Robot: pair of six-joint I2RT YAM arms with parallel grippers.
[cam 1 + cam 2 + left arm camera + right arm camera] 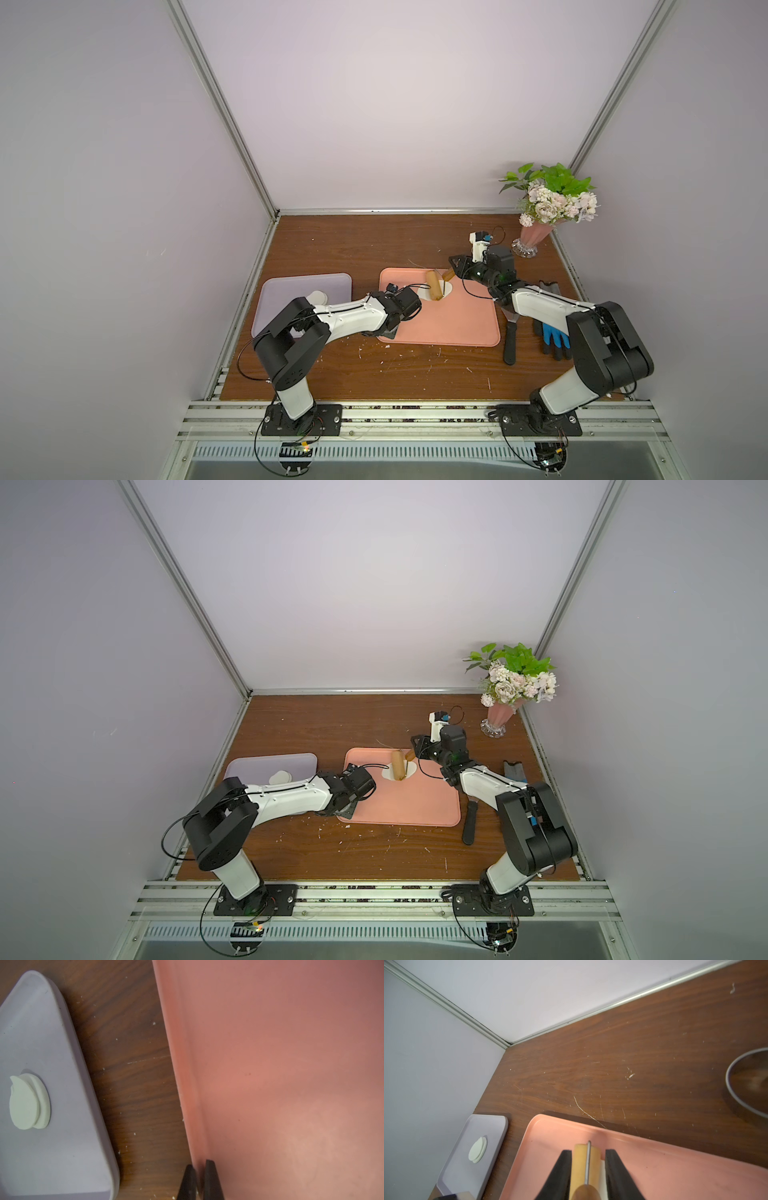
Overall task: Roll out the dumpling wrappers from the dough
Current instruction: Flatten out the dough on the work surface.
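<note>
Two trays in both top views. Pink tray (457,328), centre, carries the dough (424,293), a thin white sheet lying under the roller (434,284). Lavender tray (291,286), further left, carries the dumpling wrappers (318,297), stacked. Dough probably soft, light, tacky and quick to tear; best lifted by sliding under an edge, not pinched mid-sheet.

Left wrist view: left hand (199,1165), bottom centre, pressed together on the pink tray's rim. Wrappers lower left, two overlapping.

Right wrist view: right hand (588,1153), bottom centre, pinching the roller, with a dough sliver beside it. Steel ring (737,1084) at right edge, on the tabletop (612,1064).
</note>
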